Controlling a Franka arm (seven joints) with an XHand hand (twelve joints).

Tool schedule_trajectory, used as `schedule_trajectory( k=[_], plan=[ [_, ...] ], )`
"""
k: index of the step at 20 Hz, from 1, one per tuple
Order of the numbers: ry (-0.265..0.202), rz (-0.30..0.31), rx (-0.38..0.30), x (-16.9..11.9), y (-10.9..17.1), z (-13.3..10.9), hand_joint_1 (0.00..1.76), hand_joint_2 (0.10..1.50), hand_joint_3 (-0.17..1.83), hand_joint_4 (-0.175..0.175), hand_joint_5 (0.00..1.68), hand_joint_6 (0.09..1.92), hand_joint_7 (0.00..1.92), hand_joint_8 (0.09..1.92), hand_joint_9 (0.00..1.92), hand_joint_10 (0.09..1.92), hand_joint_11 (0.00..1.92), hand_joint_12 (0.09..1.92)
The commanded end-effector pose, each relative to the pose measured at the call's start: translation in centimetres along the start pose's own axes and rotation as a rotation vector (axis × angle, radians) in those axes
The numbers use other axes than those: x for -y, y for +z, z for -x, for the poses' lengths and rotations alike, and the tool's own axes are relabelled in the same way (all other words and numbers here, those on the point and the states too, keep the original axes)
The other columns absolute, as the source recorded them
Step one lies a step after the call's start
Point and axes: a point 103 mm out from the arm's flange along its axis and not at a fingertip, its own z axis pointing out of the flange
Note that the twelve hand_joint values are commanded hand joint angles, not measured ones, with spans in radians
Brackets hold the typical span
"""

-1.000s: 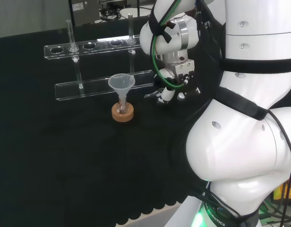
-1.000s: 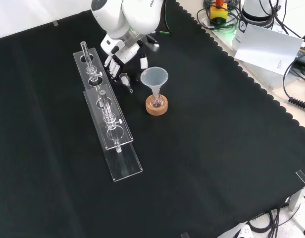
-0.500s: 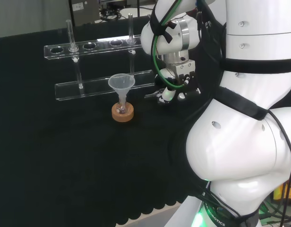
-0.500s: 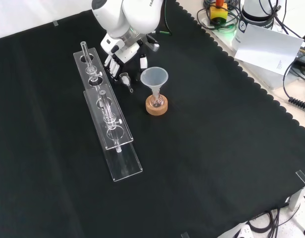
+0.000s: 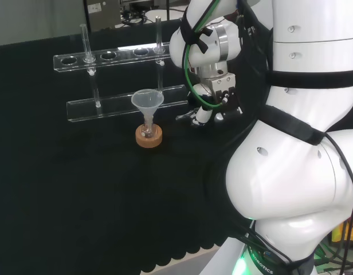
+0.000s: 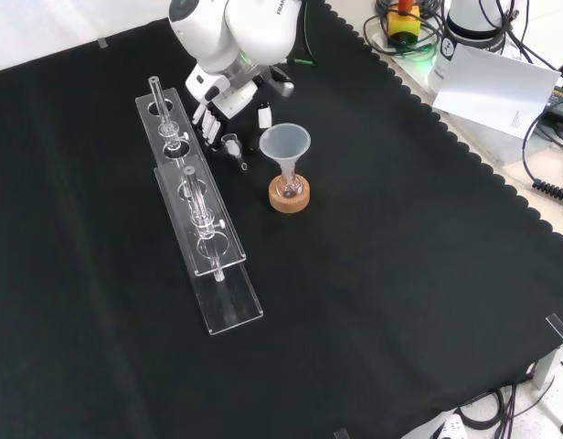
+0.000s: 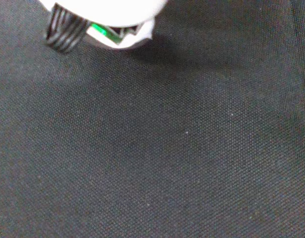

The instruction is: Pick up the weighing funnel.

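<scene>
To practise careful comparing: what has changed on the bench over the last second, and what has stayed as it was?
Nothing has clearly moved. The hand is at the same spot with its fingers partly curled, and the weighing funnel lies just below its fingertips in the front view. Nothing was taken hold of or let go. The funnel and the rack stayed put.
</scene>
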Motion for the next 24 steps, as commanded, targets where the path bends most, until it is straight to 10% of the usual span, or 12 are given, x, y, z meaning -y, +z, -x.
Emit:
schedule_trajectory(
  k=[1, 5, 12, 13, 24],
  plan=[
    [0.017, 0.026, 0.027, -0.1, -0.1, 0.0, 1.04, 0.66, 0.73, 0.036, 0.71, 0.98, 0.58, 0.69, 0.74, 0.53, 0.41, 1.30],
    [0.038, 0.060, 0.060, 0.1, -0.3, 0.0, 1.04, 0.92, 0.41, 0.091, 0.93, 1.11, 0.69, 0.74, 0.85, 0.51, 0.49, 1.27],
    [0.055, 0.081, 0.084, 0.4, -0.9, 0.4, 1.09, 0.83, 0.61, -0.008, 0.97, 1.16, 0.85, 0.89, 1.00, 0.54, 0.69, 1.15],
    [0.055, 0.083, 0.083, 0.5, -1.1, 0.5, 1.15, 0.89, 0.49, -0.070, 0.94, 1.17, 0.87, 0.99, 1.01, 0.55, 0.71, 1.14],
    [0.041, 0.098, 0.067, 2.0, -4.1, 0.7, 1.23, 0.96, 0.30, -0.001, 1.01, 1.12, 1.00, 0.94, 1.09, 0.57, 0.82, 1.07]
  ],
)
